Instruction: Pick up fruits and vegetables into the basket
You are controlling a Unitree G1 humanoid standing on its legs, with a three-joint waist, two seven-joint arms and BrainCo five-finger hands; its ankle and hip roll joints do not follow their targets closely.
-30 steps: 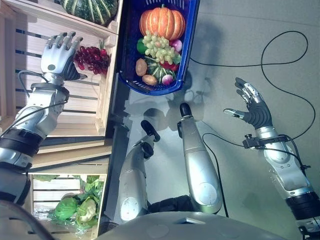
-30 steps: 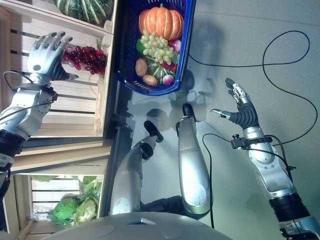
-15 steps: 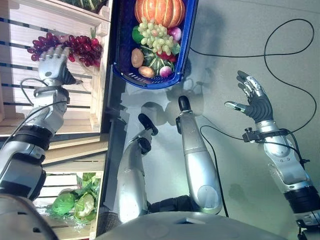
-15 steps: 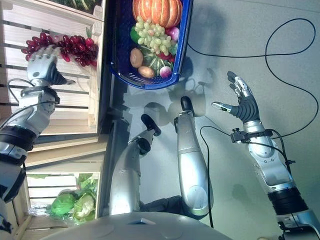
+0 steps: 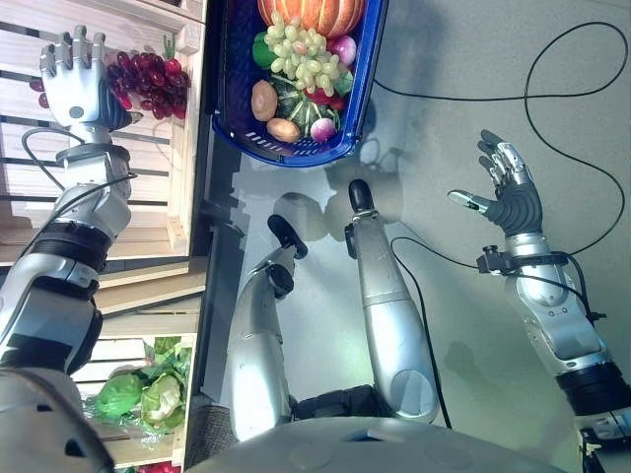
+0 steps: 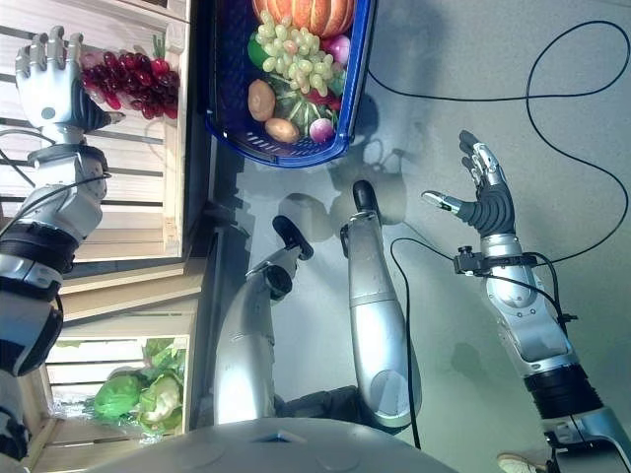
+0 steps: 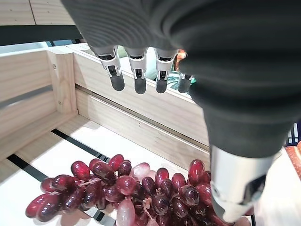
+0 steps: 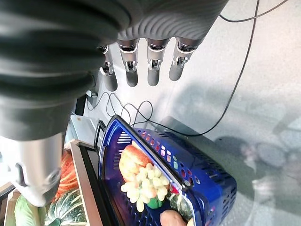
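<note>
Left wrist view showed the left hand (image 7: 225, 84) spread, fingers straight, hovering over the red grapes (image 7: 141, 190) lying in the crate (image 7: 42, 94). The bunch looked soft, loose and easily bruised; better gathered near the stem. The basket (image 5: 232, 94) sat beside the crate. The right hand (image 5: 505, 192) hung spread over the floor.

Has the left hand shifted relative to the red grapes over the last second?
Yes. The left hand, open, has moved along the crate floor: it was beside the red grapes near their middle, and now sits at the far end.
</note>
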